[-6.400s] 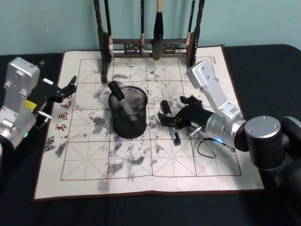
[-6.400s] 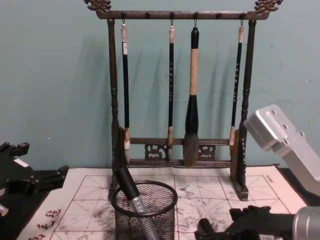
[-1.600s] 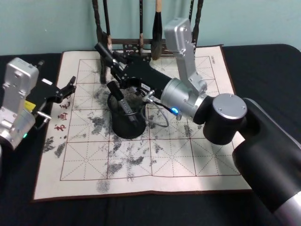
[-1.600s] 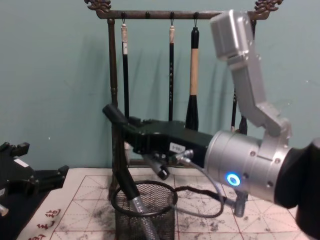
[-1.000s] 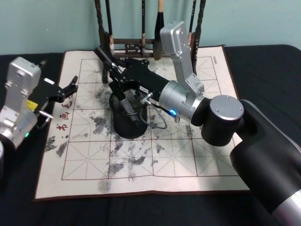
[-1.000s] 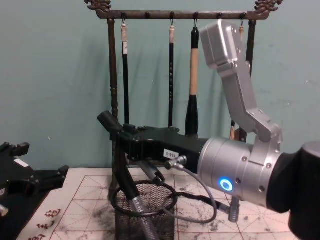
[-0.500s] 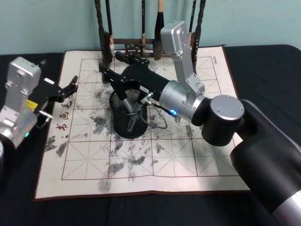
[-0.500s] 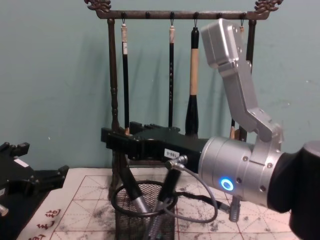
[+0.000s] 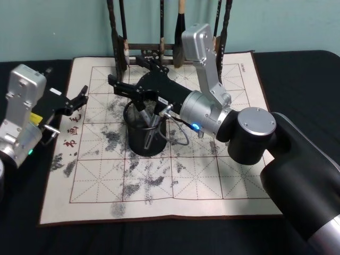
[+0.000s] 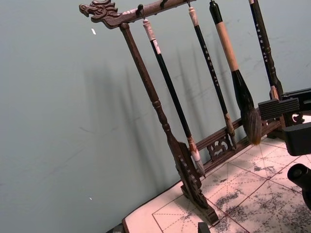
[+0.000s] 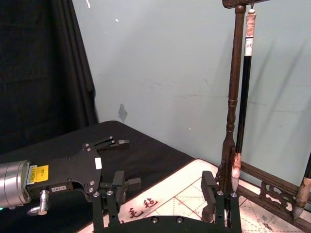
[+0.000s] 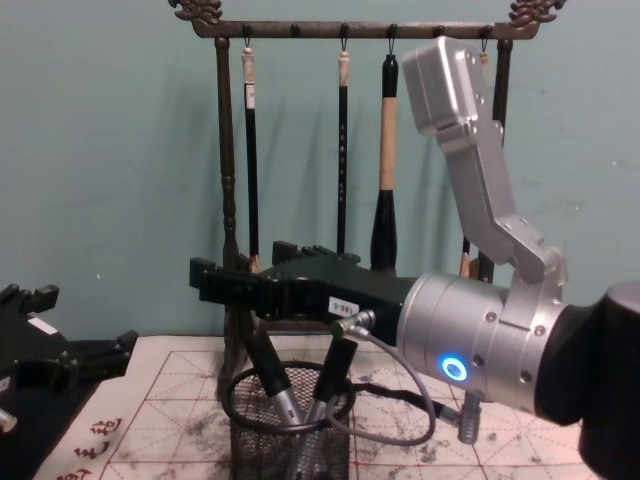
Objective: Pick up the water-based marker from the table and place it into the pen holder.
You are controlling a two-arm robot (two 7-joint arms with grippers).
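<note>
Black, grey-barrelled water-based marker [image 12: 333, 385] stands tilted inside mesh pen holder [image 12: 245, 440].

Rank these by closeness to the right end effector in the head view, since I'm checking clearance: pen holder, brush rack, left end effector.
1. Pen holder, directly beneath the right end effector.
2. Brush rack, just behind it.
3. Left end effector, off to the robot's left.

The pen holder [image 9: 144, 139] is black wire mesh. The markers [image 12: 328, 385] in it are black with silver-grey barrels. The mat [image 9: 212, 170] is cream with a red grid, grey ink smudges and red characters. The surface [image 9: 297, 79] is black, the wall [image 12: 110, 150] teal.
</note>
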